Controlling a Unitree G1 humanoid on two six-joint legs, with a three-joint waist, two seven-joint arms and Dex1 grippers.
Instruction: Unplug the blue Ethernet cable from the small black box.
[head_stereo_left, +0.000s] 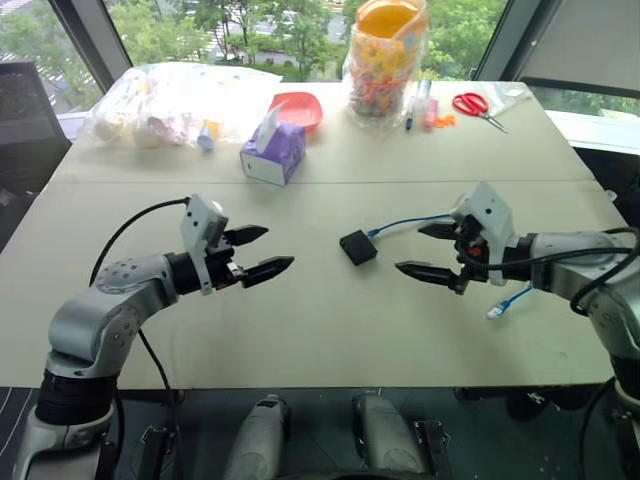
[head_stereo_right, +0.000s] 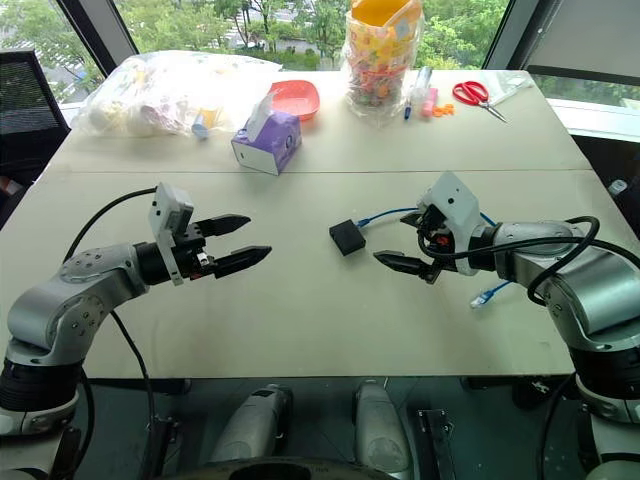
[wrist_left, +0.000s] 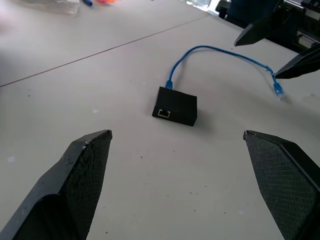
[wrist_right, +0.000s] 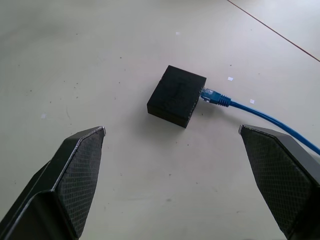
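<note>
Both hands (head_stereo_left: 258, 252) (head_stereo_left: 428, 250) open, small black box (head_stereo_left: 357, 247) between

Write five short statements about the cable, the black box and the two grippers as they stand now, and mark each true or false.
1. The blue Ethernet cable is plugged into the small black box. True.
2. The right gripper is shut on the cable. False: it is open and holds nothing.
3. The left gripper is open, off the box. True.
4. The box sits on top of the purple tissue box. False: it lies on the table, between the two grippers.
5. The cable's free end lies on the table by the right arm. True.
</note>
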